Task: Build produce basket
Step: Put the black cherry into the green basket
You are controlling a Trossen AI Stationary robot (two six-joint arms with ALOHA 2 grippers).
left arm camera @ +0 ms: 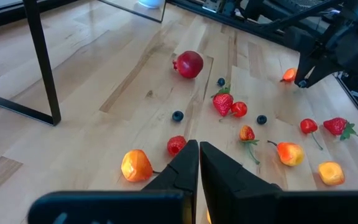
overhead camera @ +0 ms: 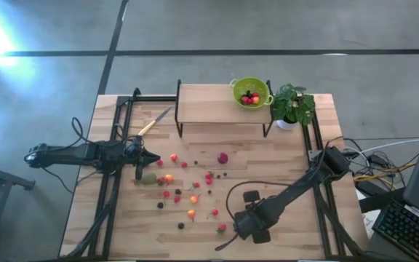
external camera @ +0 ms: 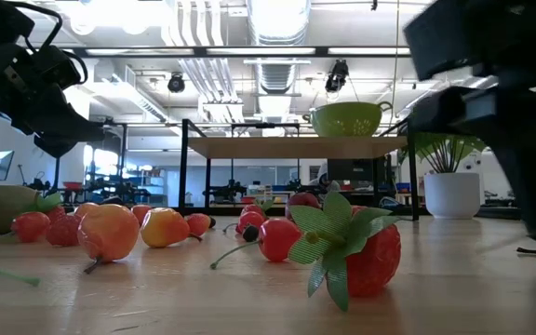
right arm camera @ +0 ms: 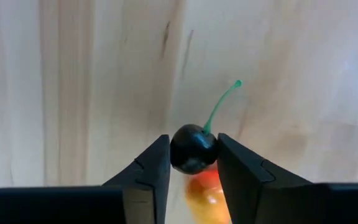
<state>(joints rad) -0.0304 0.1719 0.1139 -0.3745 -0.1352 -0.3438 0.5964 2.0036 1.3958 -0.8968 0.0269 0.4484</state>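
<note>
Item: dark cherry [right arm camera: 192, 148], pinched between my right gripper [right arm camera: 192, 163] fingers near the table's [overhead camera: 297, 156] front edge, stem free so it should lift cleanly. Left gripper [left arm camera: 199, 163]: closed, empty, waiting over the left side. Green basket [overhead camera: 252, 92]: on the shelf [overhead camera: 202, 103] along the back edge, a few fruits inside. Remaining fruit [overhead camera: 195, 185]: scattered mid-table.

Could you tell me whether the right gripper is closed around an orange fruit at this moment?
No, the right gripper is clamped on a dark cherry with a green stem; an orange fruit lies beneath it.
</note>
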